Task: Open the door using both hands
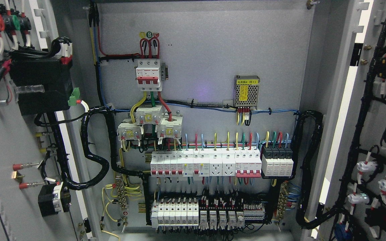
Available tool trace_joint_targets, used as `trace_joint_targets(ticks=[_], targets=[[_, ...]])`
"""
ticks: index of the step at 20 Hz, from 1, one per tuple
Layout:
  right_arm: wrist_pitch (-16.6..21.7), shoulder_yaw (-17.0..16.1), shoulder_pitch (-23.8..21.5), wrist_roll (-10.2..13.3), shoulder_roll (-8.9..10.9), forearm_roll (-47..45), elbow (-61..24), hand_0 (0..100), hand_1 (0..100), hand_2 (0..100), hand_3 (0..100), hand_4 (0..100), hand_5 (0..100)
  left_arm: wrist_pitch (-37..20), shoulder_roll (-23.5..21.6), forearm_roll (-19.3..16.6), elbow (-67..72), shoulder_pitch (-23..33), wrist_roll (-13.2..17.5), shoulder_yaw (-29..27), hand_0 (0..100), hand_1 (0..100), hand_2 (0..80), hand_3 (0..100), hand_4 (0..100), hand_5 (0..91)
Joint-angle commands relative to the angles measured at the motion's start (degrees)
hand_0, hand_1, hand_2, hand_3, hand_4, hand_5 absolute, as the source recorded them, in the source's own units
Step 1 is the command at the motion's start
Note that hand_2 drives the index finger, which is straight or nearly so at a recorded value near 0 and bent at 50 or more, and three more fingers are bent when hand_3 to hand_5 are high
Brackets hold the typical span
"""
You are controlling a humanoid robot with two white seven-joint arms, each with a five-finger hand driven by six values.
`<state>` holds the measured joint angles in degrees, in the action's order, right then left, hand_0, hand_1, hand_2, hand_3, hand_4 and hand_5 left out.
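No part of the robot's body shows in the head view. Neither the left arm nor the right arm enters from the lower corners or the bottom edge, and no wrist, hand or finger can be seen anywhere in the picture. The pose of both arms and the state of both hands therefore cannot be told from this view.
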<state>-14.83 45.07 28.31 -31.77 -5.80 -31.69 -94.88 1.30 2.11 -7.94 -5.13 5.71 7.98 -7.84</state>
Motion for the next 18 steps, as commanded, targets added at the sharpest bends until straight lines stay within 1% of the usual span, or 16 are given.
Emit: trace_joint_targets(ticks=[1,5,8,10,12,13,14,15,16,18], targets=[[0.1,2.7,0.1,0.0,-2.73,0.9,0.4,0,0,0,0,0,0,0.0,0.0,0.0,-0.2,0.0,0.0,-0.1,0,0,0.0,0,3,0.0],[0.2,1.7,0.1,0.0,-2.29,1.4,1.5,0,0,0,0,0,0,0.0,0.0,0.0,-0.3,0.0,0.0,0.0,0,0,0.0,0,3,0.0],[0.2,-2.0,-0.1,0.0,-1.76,1.4,2.3,0,0,0,0,0,0,0.0,0.0,0.0,-0.3,0.0,0.0,0.0,0,0,0.0,0,3,0.0],[0.4,-3.9,-0.2,0.0,-0.37,1.5,2.9,0,0,0,0,0,0,0.0,0.0,-0.1,-0.2,0.0,0.0,0.0,0,0,0.0,0,3,0.0],[2.1,-7.0,-0.5,0.1,0.96,1.5,3.5,0,0,0,0,0,0,0.0,0.0,0.0,-0.2,0.0,0.0,0.0,0,0,0.0,0,3,0.0],[3.5,-8.4,-1.3,0.1,1.57,1.5,3.6,0,0,0,0,0,0,0.0,0.0,-0.1,-0.2,0.0,0.0,0.0,0,0,0.0,0,3,0.0],[5.7,-9.3,-2.3,0.1,2.27,1.6,3.6,0,0,0,0,0,0,0.0,0.0,-0.1,-0.2,0.0,0.0,0.0,0,0,0.0,0,3,0.0],[6.9,-9.6,-2.7,0.6,3.06,1.6,3.6,0,0,0,0,0,0,0.0,0.0,-0.1,-0.2,0.0,0.0,0.0,0,0,0.0,0,3,0.0],[8.1,-10.0,-3.3,2.0,4.29,1.7,3.6,0,0,0,0,0,0,0.0,0.0,-0.1,-0.2,0.0,0.0,0.0,0,0,0.0,0,3,0.0],[11.6,-10.9,-5.3,6.2,7.01,1.6,2.9,0,0,0,0,0,0,0.0,0.0,-0.1,-0.2,0.0,0.0,0.0,0,0,0.0,0,3,0.0]])
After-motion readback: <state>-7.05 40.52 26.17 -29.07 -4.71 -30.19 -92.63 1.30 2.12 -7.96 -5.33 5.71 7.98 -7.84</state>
